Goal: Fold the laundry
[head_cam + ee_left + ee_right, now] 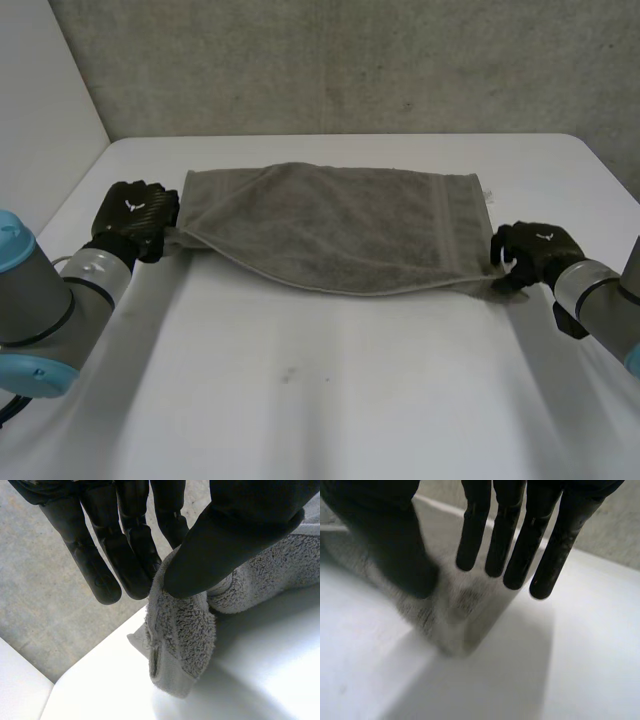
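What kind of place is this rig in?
Likely a robotics lab or test bench, not a home: plain white table, rough grey wall, one grey towel gripped at one end by the left hand, the right hand open at the other.

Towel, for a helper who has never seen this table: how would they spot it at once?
On the white table, look at the far half, between the left hand, which pinches the towel by one end, and the right hand, open at the other. It is the one soft thing there: grey terry, folded over.

A grey towel [340, 235] of thick terry, folded double lengthwise, lies stretched sideways across the far half of the white bench [330, 400], its near edge bowing outward and both short ends bunched.
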Available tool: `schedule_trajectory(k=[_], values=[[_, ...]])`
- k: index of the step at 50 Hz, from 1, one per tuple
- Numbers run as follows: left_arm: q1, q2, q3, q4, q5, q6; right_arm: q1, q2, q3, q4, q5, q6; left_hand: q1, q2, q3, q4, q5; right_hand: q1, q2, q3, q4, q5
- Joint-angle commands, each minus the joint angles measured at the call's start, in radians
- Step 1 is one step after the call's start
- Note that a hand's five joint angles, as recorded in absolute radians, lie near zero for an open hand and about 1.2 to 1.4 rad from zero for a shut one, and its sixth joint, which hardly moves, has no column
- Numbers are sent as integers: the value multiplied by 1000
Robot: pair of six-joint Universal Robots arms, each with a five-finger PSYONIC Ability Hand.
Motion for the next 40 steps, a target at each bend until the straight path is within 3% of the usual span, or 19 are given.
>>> schedule_trajectory(k=[1, 5, 6, 7, 8, 9, 10, 11, 12, 13, 14, 17, 19, 23, 24, 28, 32, 36, 40], values=[[0, 7, -8, -53, -1, 12, 0, 11, -59, 174, 0, -105, 212, 179, 181, 179, 188, 597, 468, 474, 473, 493], [-4, 28, -13, -214, -2, 65, 3, -64, -62, 335, -2, -311, 212, 179, 181, 179, 188, 597, 468, 474, 473, 493], [-3, 57, -14, -336, -2, 121, 6, -96, -47, 405, -11, -409, 212, 179, 181, 179, 188, 597, 468, 474, 473, 493], [-1, 88, -19, -463, -10, 184, 6, -97, -46, 406, -11, -410, 212, 179, 181, 179, 188, 597, 468, 474, 473, 493], [-1, 88, -19, -464, -10, 184, -2, -129, -24, 482, -12, -513, 212, 179, 181, 179, 188, 597, 468, 474, 473, 493], [6, 114, -30, -590, -13, 248, -2, -129, -23, 483, -12, -514, 212, 179, 181, 179, 188, 597, 468, 474, 473, 493], [25, 134, -46, -705, -14, 309, -11, -158, 8, 563, 0, -627, 212, 179, 181, 179, 188, 597, 468, 474, 473, 493], [25, 134, -47, -706, -14, 310, -31, -179, 38, 646, 6, -745, 212, 179, 181, 179, 188, 597, 468, 474, 473, 493], [54, 160, -69, -805, -14, 368, -31, -180, 38, 647, 6, -746, 212, 179, 181, 179, 188, 597, 468, 474, 473, 493], [72, 198, -92, -891, -11, 424, -55, -207, 71, 715, 20, -852, 212, 179, 181, 179, 188, 597, 468, 474, 473, 493], [72, 199, -93, -892, -11, 425, -72, -245, 104, 780, 37, -938, 212, 179, 181, 179, 188, 597, 468, 474, 473, 493], [107, 270, -117, -969, 4, 520, -92, -325, 112, 825, 26, -1011, 212, 179, 181, 179, 188, 597, 468, 474, 473, 493], [117, 286, -109, -944, 10, 542, -85, -351, 89, 782, 11, -985, 212, 179, 181, 179, 188, 597, 468, 474, 473, 493], [103, 277, -68, -743, 35, 490, -73, -324, 39, 667, 0, -895, 212, 179, 181, 179, 188, 597, 468, 474, 473, 493], [103, 277, -68, -742, 35, 489, -62, -281, 8, 606, 7, -840, 212, 179, 181, 179, 188, 597, 468, 474, 473, 493], [85, 117, 11, -509, 29, 390, -11, -172, -89, 484, 38, -734, 212, 179, 181, 179, 188, 597, 468, 474, 473, 493], [26, -8, 99, -383, 13, 359, 88, -16, -227, 308, 139, -628, 212, 179, 181, 179, 188, 597, 468, 474, 473, 493], [-15, -180, 243, -247, -77, 344, 122, 128, -331, 121, 213, -603, 212, 179, 181, 179, 188, 597, 468, 474, 473, 493], [-24, -271, 352, -165, -128, 328, 128, 193, -369, -25, 216, -600, 212, 179, 181, 179, 188, 597, 468, 474, 473, 493]])
